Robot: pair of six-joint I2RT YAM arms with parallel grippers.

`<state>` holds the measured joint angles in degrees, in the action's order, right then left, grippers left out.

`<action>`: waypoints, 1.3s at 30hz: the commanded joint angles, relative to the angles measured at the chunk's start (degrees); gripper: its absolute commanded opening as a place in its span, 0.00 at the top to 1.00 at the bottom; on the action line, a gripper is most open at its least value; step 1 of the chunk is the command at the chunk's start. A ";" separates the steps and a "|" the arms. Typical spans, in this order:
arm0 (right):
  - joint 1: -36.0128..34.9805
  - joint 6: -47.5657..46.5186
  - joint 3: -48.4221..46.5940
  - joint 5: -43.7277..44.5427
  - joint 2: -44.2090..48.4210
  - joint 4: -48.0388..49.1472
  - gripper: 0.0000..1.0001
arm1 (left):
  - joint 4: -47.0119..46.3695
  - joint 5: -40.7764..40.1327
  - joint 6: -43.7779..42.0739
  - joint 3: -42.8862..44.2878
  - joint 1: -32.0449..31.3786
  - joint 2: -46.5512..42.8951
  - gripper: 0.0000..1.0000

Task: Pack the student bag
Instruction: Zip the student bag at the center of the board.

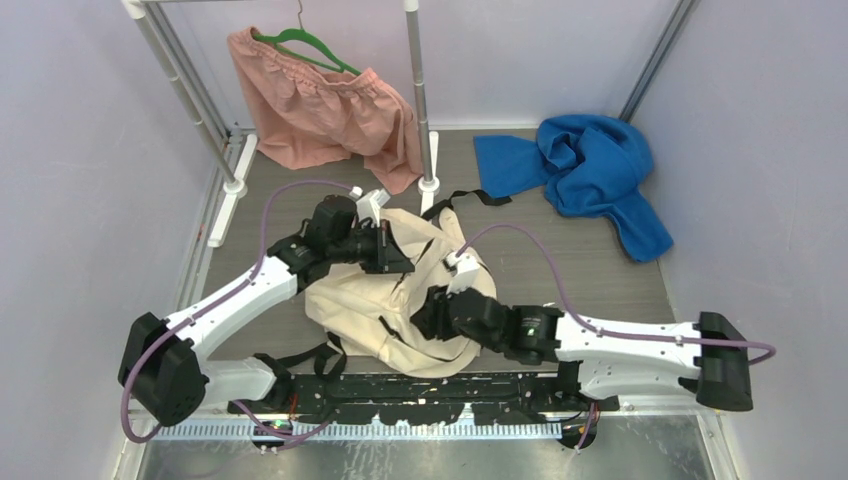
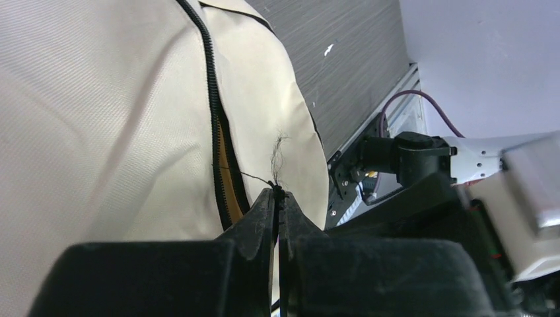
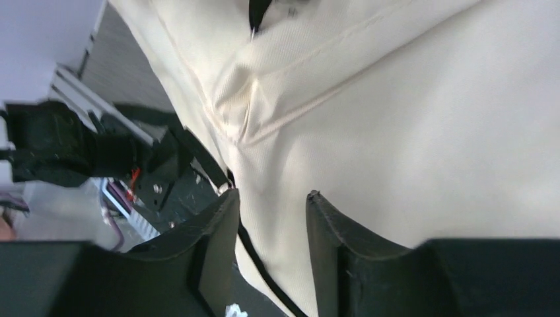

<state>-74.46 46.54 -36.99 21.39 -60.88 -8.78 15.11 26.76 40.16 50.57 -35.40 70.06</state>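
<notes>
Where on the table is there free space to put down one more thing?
Best is the bare table between the blue cloth and the right arm. A smaller patch lies between the rack foot and the left arm. The centre is crowded: the student bag, with the left hand and the right hand at it.

The setting is a robotics lab test cell, not a lived-in room. Plain pale walls box in a grey wood-grain table. Two white-and-black robot arms, the left arm and the right arm, are bolted to a black mounting plate at its near edge, with purple cables looping along them. The few objects read as staged props: a bare metal clothes rack carrying a pink garment on a green hanger, a blue fleece cloth, and a cream student bag.
</notes>
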 commanded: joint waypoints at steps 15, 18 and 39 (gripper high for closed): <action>15.53 2.01 -0.16 -13.76 -3.79 24.86 0.41 | -10.05 2.12 2.03 1.79 0.58 0.53 1.00; 15.52 1.38 -0.02 -13.45 -5.39 27.66 0.42 | -9.76 1.78 2.09 1.50 0.58 -0.07 1.00; 15.46 -5.42 -4.40 -10.02 -7.93 27.89 0.50 | -6.26 2.41 1.65 -0.72 0.57 -0.81 1.00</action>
<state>-58.87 43.16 -37.45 9.63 -70.87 15.79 11.42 28.62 41.82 50.17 -34.87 71.20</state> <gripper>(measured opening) 0.505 0.015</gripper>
